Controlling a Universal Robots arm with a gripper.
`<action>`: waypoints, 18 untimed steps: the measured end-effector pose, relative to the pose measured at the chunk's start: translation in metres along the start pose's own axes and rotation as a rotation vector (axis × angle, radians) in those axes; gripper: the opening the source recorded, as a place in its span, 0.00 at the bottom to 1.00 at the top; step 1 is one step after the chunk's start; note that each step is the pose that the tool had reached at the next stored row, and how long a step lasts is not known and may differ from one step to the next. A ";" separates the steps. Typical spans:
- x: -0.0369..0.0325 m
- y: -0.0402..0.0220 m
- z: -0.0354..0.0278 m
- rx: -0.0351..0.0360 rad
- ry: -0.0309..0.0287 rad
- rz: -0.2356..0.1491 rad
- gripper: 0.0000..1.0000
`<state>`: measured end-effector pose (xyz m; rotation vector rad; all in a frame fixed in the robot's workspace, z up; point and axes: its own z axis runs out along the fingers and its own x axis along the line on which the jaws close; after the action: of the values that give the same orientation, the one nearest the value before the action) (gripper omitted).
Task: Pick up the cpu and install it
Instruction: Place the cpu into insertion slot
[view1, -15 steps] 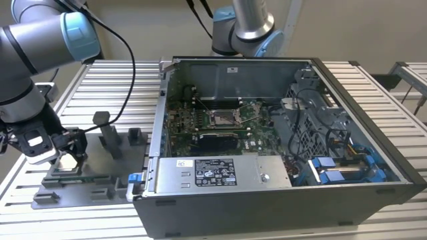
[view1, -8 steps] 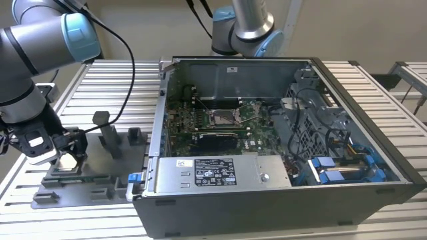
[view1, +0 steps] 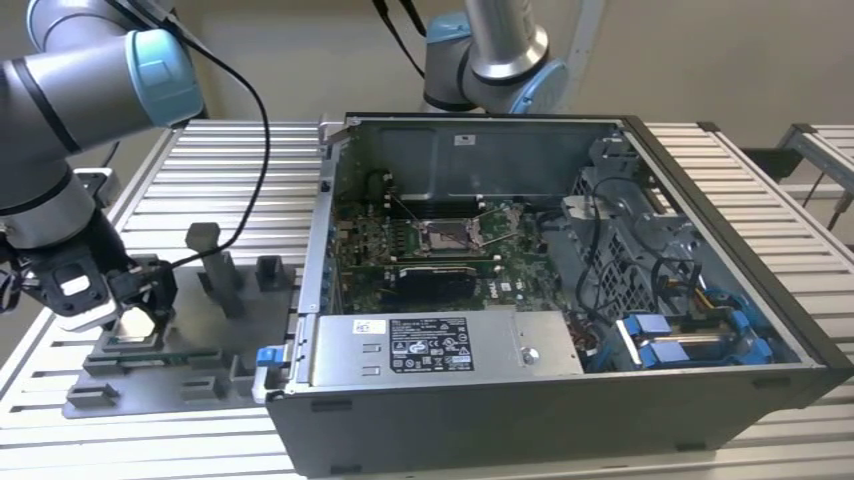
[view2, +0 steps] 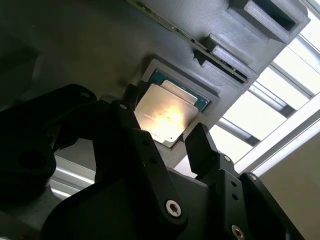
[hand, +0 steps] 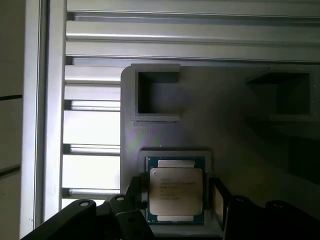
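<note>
The cpu (hand: 176, 189), a small flat square with a pale metal top on a green board, lies seated in a square recess of the dark grey fixture tray (view1: 200, 345) at the exterior view's left. My gripper (view1: 134, 318) is down over it. In both wrist views its black fingers (hand: 216, 199) stand close on two opposite sides of the cpu (view2: 162, 117), and the gripper (view2: 165, 119) looks open, with a thin gap at one finger. The motherboard's metal-framed socket (view1: 445, 236) sits inside the open computer case (view1: 561, 290).
The tray carries upright grey blocks (view1: 214, 265) beside my gripper and square pockets (hand: 156, 95) near the cpu's recess. The case wall (view1: 310, 300) rises just to the exterior view's right of the tray. A second robot arm (view1: 487, 55) stands behind the case on the slatted aluminium table (view1: 240, 150).
</note>
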<state>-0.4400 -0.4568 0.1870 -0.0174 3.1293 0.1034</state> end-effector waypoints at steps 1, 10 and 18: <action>-0.0001 0.0000 0.0001 0.0000 0.0000 0.000 1.00; 0.0006 -0.0001 0.0004 0.0002 -0.0001 0.005 1.00; 0.0014 -0.0003 0.0005 0.0003 -0.0004 0.010 1.00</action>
<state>-0.4414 -0.4571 0.1865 -0.0023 3.1293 0.1031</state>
